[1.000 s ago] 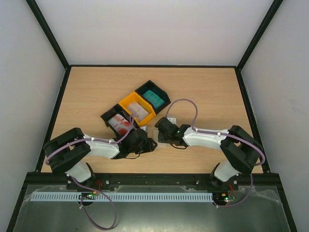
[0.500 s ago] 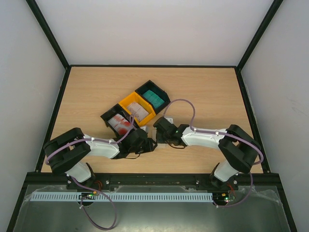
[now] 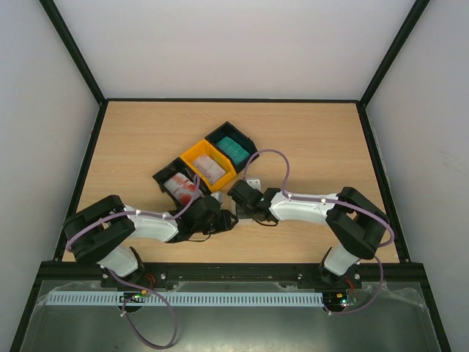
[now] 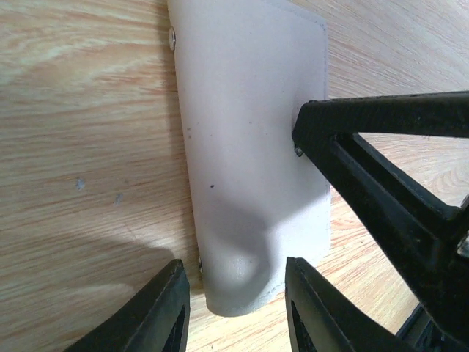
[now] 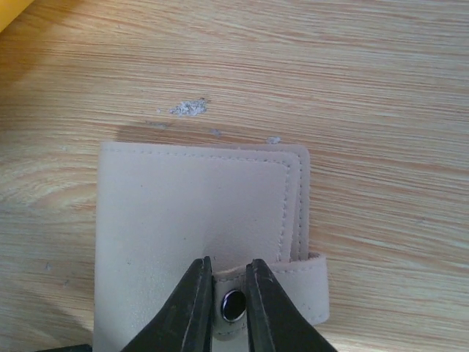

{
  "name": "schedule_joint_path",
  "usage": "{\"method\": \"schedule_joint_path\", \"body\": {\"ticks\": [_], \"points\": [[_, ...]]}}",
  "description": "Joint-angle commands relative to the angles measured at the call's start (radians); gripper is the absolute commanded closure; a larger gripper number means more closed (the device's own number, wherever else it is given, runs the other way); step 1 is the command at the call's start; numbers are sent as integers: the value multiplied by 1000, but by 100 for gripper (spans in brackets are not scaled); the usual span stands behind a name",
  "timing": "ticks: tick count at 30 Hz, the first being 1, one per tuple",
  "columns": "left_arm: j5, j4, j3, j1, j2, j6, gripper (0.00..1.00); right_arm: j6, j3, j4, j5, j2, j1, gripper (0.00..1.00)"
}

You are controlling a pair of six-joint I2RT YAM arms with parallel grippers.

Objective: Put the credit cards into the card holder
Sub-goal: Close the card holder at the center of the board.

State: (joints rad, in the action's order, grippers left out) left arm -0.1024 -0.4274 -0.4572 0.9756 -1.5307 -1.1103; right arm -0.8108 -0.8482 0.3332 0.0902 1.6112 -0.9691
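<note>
**Tab under my right pincer, fold under my left**

On the table the joined trays sit beyond both my arms, with the credit cards lying in them, close to where I work. The card holder lies flat and snapped closed on the wood between my two wrists. Its long axis runs straight away from my left gripper.

The left fingers stand part-way apart, straddling the holder's near end. Whether they truly pinch it or only bracket it I cannot tell — though the tips are in the wrist view.

My right gripper is the one on the snap tab, which wraps over the holder's edge directly beneath it. Its jaws are drawn in narrow, nipped on the metal stud. I judge the opening pull falls to the right arm — up and away from the left.
</note>
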Motion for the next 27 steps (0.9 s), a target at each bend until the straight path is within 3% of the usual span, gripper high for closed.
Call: {"method": "schedule_joint_path", "body": {"ticks": [1, 9, 15, 27], "points": [[-5, 35, 26, -9, 27, -5, 62, -5, -15, 91, 36, 12, -4, 90], [-5, 34, 32, -11, 30, -3, 61, -17, -29, 97, 42, -7, -3, 90], [-6, 32, 32, -11, 26, -1, 61, -11, -36, 106, 44, -7, -4, 71], [-15, 24, 33, -23, 36, -3, 61, 32, -95, 211, 72, 48, -38, 70]]}}
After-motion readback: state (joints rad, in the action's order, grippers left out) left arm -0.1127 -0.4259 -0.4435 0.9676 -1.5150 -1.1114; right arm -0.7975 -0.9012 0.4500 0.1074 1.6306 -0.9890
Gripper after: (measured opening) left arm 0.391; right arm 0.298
